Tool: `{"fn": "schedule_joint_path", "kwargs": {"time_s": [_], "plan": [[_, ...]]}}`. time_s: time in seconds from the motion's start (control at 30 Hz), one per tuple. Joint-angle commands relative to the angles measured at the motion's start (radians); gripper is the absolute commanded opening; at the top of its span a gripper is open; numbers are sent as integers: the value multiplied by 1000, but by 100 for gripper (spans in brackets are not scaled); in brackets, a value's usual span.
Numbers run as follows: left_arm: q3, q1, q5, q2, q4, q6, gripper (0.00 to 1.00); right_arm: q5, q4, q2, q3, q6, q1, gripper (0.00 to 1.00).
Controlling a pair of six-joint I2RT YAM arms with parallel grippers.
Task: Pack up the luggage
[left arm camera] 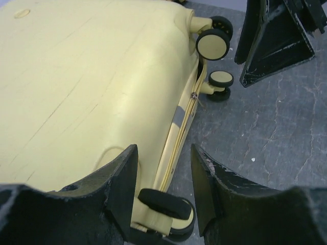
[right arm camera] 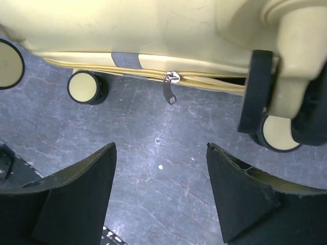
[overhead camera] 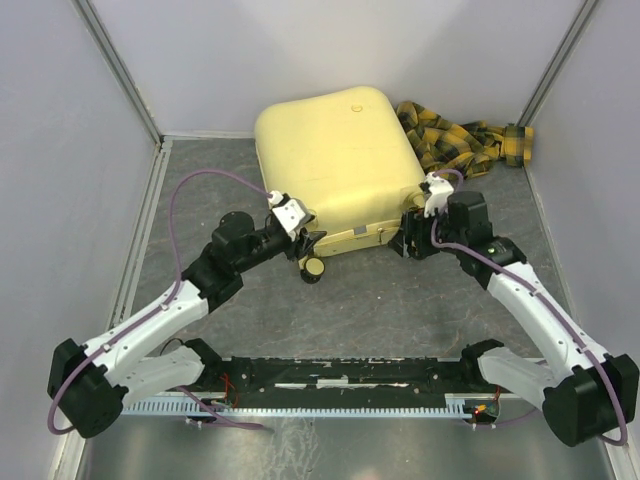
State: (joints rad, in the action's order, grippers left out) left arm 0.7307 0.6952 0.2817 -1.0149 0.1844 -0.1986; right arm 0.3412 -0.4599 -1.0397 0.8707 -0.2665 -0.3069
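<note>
Pale-yellow hard-shell luggage (overhead camera: 335,165), lid down, lying flat, wheels (overhead camera: 313,268) toward the near side, zip pull (right arm camera: 170,88) midway

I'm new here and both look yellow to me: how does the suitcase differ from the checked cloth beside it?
The luggage is plain pale yellow; the plaid cloth has dark checks. The luggage is a smooth hard shell lying flat; the plaid cloth is a crumpled heap. The luggage is far larger than the plaid cloth. Both rest on the table.
</note>
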Motion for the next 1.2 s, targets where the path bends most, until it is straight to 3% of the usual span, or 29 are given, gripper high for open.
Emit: {"fn": "schedule_joint_path", "kwargs": {"time_s": [0.0, 0.17, 0.33, 0.67, 0.73, 0.93, 1.0, 1.17], "plan": [[49, -16, -62, 72, -85, 11, 53, -151, 216, 16, -52, 7, -97, 76], [49, -27, -120, 124, -157, 3, 53, -317, 299, -31, -119, 35, -213, 62], [47, -47, -149, 141, -188, -17, 54, -463, 397, -109, -143, 53, -303, 61], [67, -53, -142, 118, -195, -25, 54, -535, 502, -287, -120, 25, -313, 58], [73, -52, -139, 116, -207, -33, 55, -539, 522, -314, -117, 30, -311, 52], [121, -54, -132, 125, -334, -15, 63, -542, 558, -338, -113, 54, -312, 17], [148, -53, -121, 142, -413, 40, 71, -532, 559, -334, -115, 67, -312, 6], [169, -53, -83, 196, -535, 224, 86, -531, 554, -319, -129, 77, -313, 1]]}}
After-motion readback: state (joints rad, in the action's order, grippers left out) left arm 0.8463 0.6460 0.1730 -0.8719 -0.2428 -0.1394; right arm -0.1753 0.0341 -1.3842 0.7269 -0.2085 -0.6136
